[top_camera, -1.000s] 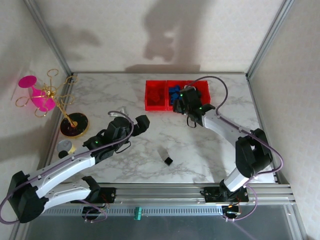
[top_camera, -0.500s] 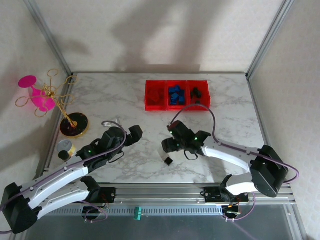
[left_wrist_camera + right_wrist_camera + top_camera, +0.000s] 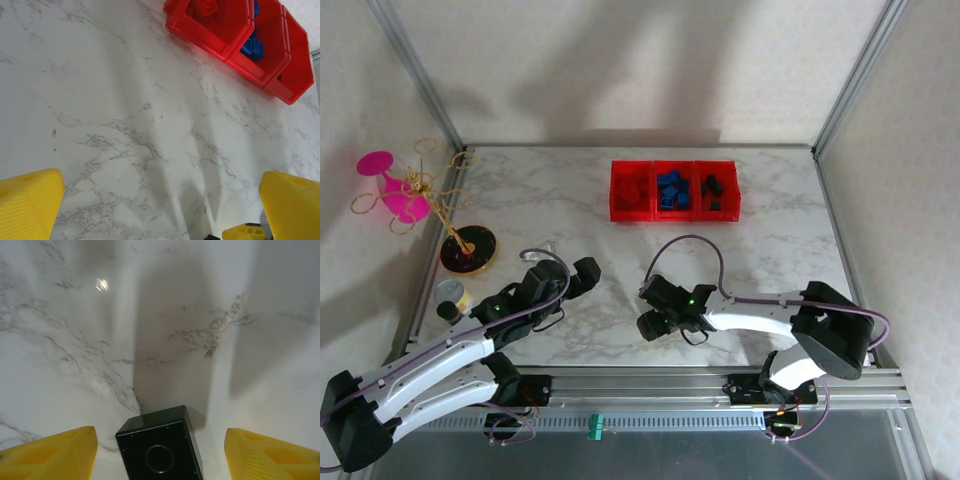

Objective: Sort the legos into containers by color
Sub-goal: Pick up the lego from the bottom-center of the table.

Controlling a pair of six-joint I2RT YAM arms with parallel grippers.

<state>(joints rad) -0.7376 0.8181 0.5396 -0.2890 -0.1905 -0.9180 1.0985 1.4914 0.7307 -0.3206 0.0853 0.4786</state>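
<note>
A single black lego [image 3: 160,450] lies on the marble, studs-hollow side toward the camera, between the yellow fingers [image 3: 55,455] of my right gripper [image 3: 160,460]. That gripper [image 3: 653,325] is open wide and its fingers stand clear of the brick on both sides. The three joined red containers [image 3: 675,212] sit at the back: red bricks [image 3: 632,188] on the left, blue bricks [image 3: 670,190] in the middle, black bricks [image 3: 715,187] on the right. My left gripper [image 3: 585,275] hovers open over bare marble, with the containers [image 3: 235,50] far ahead of it.
A gold rack with a pink glass [image 3: 405,190] on a round black disc base [image 3: 468,250] stands at the left edge, with a small round object [image 3: 450,293] near it. Metal frame posts and a front rail [image 3: 650,380] bound the table.
My right arm has swung from the containers back to the near middle and come down around the black lego. My left arm has drawn back slightly toward the near left.
</note>
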